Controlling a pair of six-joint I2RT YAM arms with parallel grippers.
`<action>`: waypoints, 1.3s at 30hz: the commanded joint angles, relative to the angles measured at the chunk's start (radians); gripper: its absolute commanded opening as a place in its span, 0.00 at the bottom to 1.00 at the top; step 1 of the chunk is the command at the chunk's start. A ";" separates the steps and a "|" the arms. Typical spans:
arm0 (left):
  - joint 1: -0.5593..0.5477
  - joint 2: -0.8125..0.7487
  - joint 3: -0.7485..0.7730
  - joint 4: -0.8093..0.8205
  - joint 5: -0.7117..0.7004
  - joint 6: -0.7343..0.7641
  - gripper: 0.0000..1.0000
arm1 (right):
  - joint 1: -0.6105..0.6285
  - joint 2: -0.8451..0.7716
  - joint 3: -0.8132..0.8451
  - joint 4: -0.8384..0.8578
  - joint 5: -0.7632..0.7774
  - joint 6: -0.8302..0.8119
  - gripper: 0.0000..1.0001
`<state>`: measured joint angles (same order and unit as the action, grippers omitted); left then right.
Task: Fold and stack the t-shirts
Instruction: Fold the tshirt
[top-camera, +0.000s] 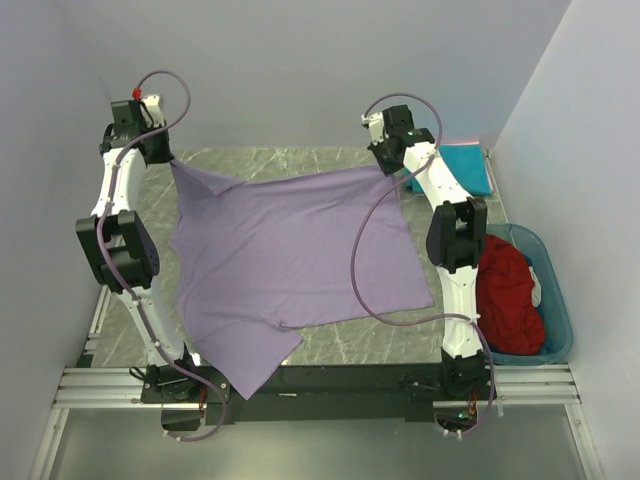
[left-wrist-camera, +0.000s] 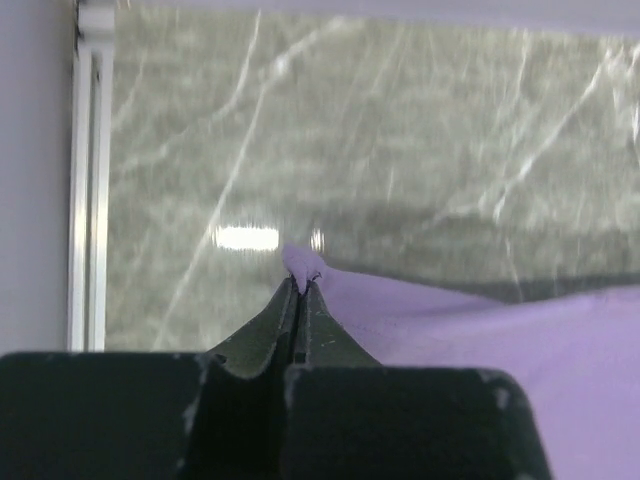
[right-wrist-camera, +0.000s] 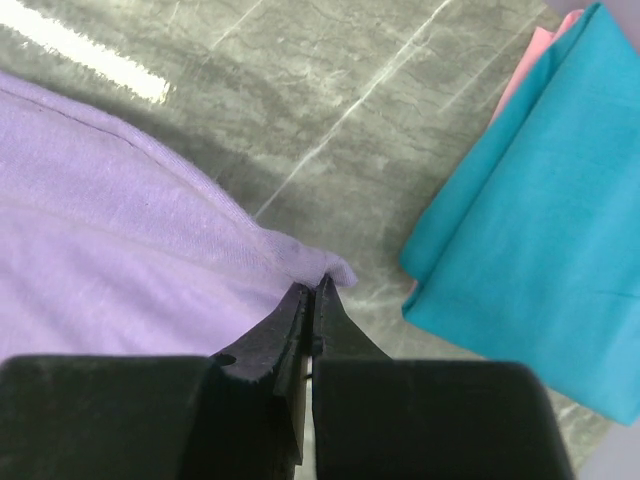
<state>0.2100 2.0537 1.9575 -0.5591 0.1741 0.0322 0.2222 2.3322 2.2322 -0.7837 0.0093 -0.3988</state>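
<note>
A large lavender t-shirt (top-camera: 290, 260) is stretched across the marble table, its far edge lifted between both arms. My left gripper (left-wrist-camera: 300, 281) is shut on the shirt's far left corner (left-wrist-camera: 300, 262). At the far right corner (right-wrist-camera: 325, 268), my right gripper (right-wrist-camera: 313, 290) is also shut on the lavender fabric (right-wrist-camera: 120, 260). A folded teal t-shirt (right-wrist-camera: 540, 240) lies just right of that gripper, at the table's far right (top-camera: 468, 165). A dark red t-shirt (top-camera: 508, 298) is heaped in the bin.
A translucent teal bin (top-camera: 556, 300) stands at the right edge beside the right arm. A pink layer (right-wrist-camera: 528, 70) shows under the teal shirt. White walls close in the left, back and right. The shirt's near part (top-camera: 245, 365) drapes over the front rail.
</note>
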 joint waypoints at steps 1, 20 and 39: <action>0.012 -0.142 -0.093 -0.019 0.034 -0.025 0.00 | -0.017 -0.096 -0.022 0.012 -0.008 -0.038 0.00; 0.011 -0.501 -0.548 -0.157 0.034 -0.186 0.00 | -0.030 -0.181 -0.132 -0.032 -0.097 -0.097 0.00; -0.001 -0.547 -0.786 -0.165 -0.031 -0.206 0.00 | -0.037 -0.212 -0.287 -0.006 -0.089 -0.149 0.00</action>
<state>0.2100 1.4994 1.1774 -0.7269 0.1593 -0.1787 0.1978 2.1899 1.9640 -0.8070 -0.0906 -0.5213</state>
